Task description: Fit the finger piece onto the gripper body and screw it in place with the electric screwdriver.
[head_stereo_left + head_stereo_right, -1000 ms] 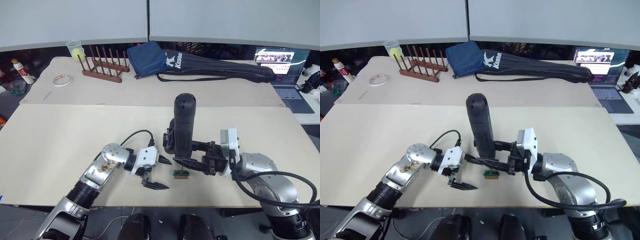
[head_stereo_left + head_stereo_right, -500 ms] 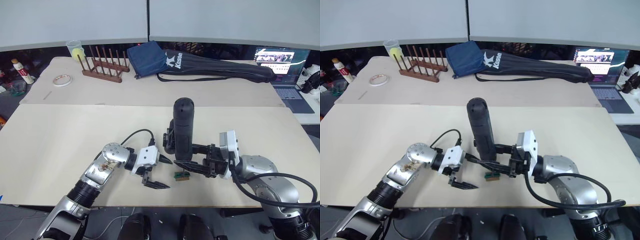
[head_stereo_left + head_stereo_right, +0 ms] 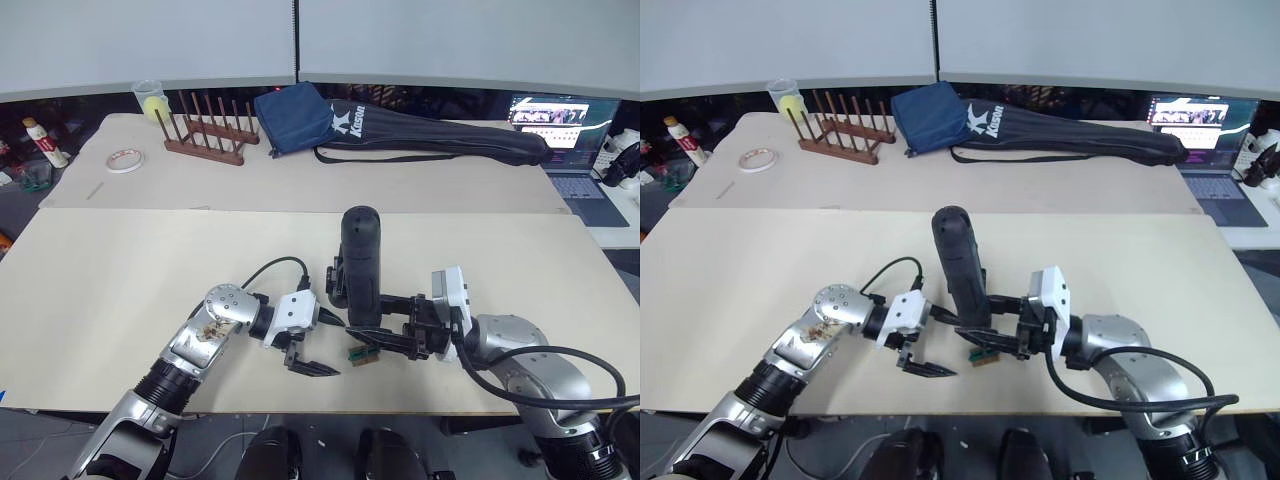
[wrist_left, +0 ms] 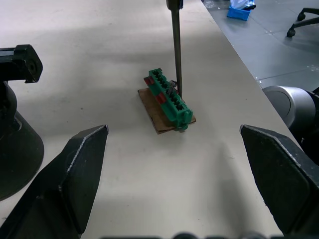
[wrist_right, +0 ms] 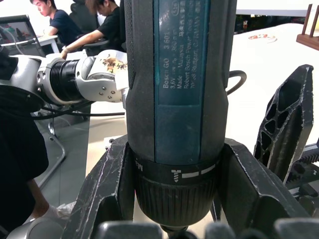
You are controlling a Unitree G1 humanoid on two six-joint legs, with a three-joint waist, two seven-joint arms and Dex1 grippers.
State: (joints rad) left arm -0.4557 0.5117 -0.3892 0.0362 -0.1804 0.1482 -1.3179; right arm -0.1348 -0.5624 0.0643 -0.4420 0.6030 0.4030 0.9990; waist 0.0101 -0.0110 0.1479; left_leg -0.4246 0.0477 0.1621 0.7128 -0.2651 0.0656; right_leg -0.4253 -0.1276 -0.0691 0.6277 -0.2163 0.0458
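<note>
Left eye view is showing the right gripper (image 3: 385, 325) clamping the screwdriver (image 3: 359, 262) upright over the near table (image 3: 120, 270), its two fingers pressing the barrel's lower end from both sides. Left wrist view is showing the bit (image 4: 175, 47) coming straight down and touching a small green block (image 4: 168, 100) lying on a brown card. The left gripper (image 3: 318, 345) is sitting just left of that block with its fingers spread wide and holding nothing, while the gripper body (image 3: 337, 283) is standing left of the screwdriver, in plain view.
</note>
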